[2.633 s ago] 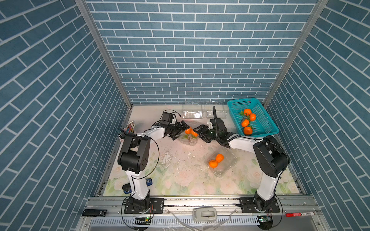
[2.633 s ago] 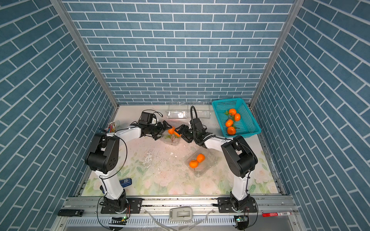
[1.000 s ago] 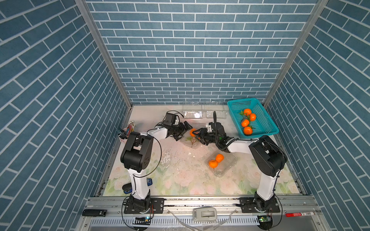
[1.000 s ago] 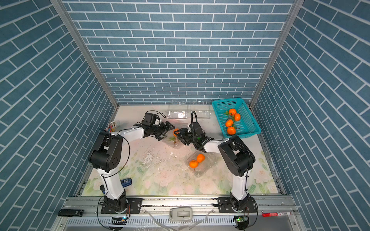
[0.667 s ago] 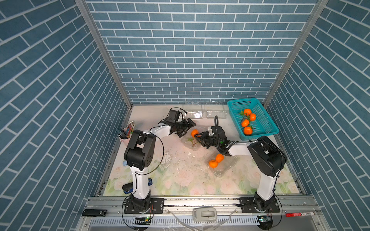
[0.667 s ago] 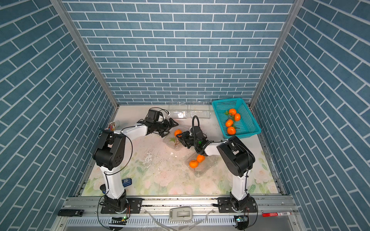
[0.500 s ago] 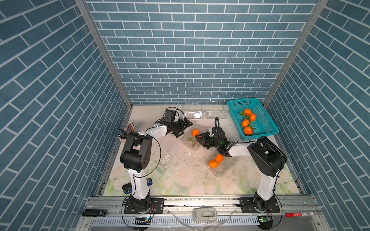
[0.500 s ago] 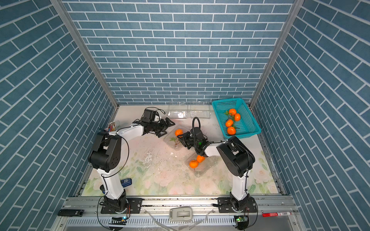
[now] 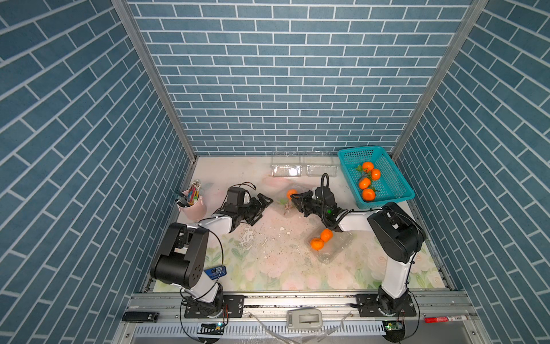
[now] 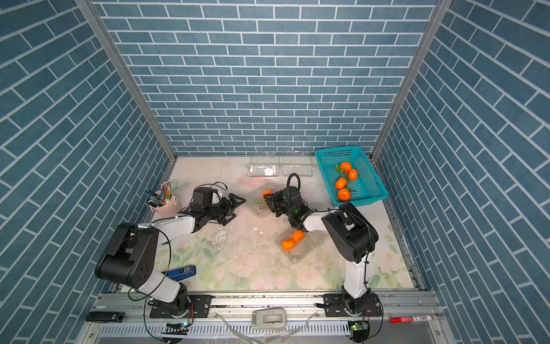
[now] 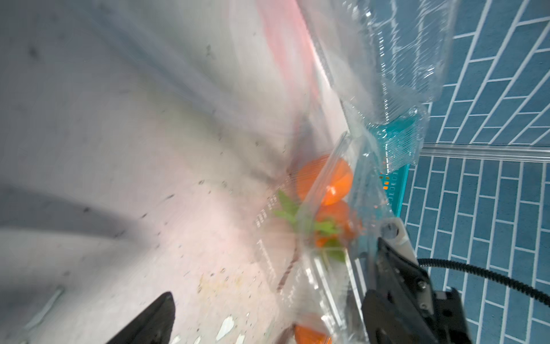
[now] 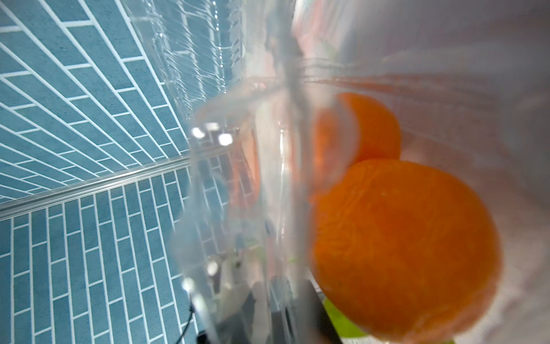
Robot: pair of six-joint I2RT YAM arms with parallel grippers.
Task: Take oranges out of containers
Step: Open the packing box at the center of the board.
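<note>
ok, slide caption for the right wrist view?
Two oranges close up, partly behind the plastic of a clear clamshell container, blue brick wall beyond.

I've got four oranges point(image 9: 369, 194) lying in the teal basket point(image 9: 387, 201) at the back right; two more touch each other inside the front container point(image 9: 334, 253), a clear clamshell lying skewed, right of mid-table. A leafy pair point(image 11: 324, 181) sits in the middle container point(image 9: 282, 204), clear too, lid raised, one fruit showing over its wall; the two back containers point(image 9: 287, 171) lie empty, side by side, by the rear wall.
</note>
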